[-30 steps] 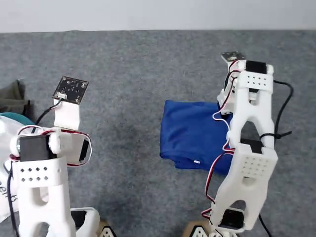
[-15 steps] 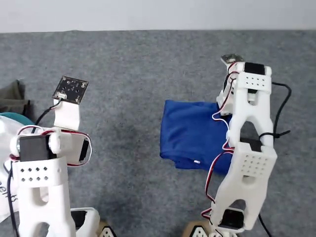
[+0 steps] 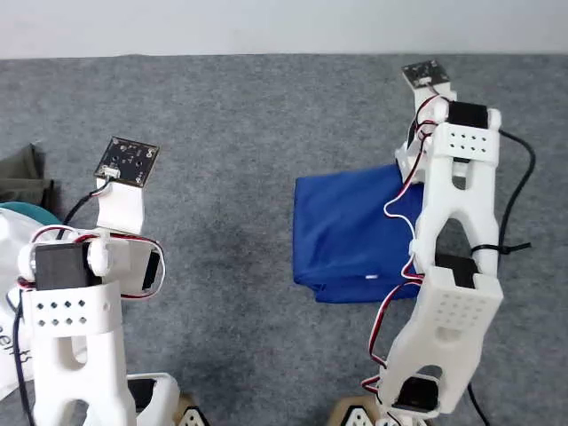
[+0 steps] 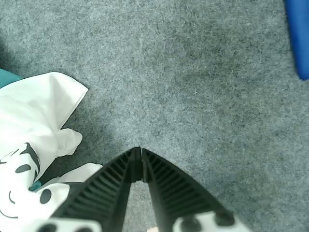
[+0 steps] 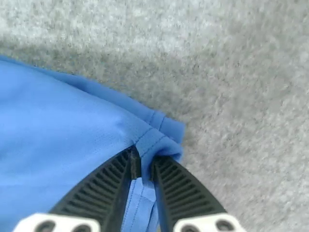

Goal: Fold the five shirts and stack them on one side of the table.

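High view: a blue shirt [image 3: 351,235] of smooth knit fabric lay folded into a rough rectangle on the grey felt-like table cover [image 3: 240,115], its right side under the white plastic right arm [image 3: 453,231]; far left of the blue shirt, at the cover's edge, a crumpled white shirt [image 3: 9,244] with black print, a teal garment [image 3: 18,210] and a dark olive garment [image 3: 22,173] lay heaped and unfolded; by my judgement one shirt was nearly done, the rest were untouched and no stack was begun; I counted four garments, not five; a small white tag [image 3: 371,278] on the blue shirt's near edge was too small to read.

Left wrist view: the left gripper [image 4: 141,157] was closed tip to tip on nothing, over bare cover between the blue shirt and the heap; the white shirt's print showed cartoon shapes, no legible letters.

Right wrist view: the right gripper [image 5: 142,162] was pinched on the stitched hem at a corner of the blue shirt, fabric caught between its ribbed fingers; no writing showed.
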### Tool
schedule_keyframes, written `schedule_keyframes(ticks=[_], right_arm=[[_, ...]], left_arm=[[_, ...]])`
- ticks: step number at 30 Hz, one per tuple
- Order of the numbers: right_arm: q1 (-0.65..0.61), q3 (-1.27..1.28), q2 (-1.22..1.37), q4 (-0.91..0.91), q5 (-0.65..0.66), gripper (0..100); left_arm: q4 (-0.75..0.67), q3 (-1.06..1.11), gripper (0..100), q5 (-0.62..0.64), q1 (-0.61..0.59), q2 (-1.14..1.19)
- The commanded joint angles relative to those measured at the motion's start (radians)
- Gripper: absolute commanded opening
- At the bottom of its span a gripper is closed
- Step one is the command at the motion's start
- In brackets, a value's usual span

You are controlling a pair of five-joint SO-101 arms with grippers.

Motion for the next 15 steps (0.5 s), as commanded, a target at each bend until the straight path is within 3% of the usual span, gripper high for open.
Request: schedule_keyframes(ticks=[1,9,15], right_arm=[[-0.005,-0.057,-0.001,-0.024,0.026,1.3],[-0.012,-0.058,-0.107,0.082,-0.029,22.0],[-0.096,-0.058,-0.234,0.248,-0.071,17.4]], left_arm=[[0.018,-0.002,1,-0.008,0.003,-0.014],[0.018,-0.001,1,-0.008,0.002,-0.014],[0.018,-0.001,1,-0.008,0.0,-0.017]])
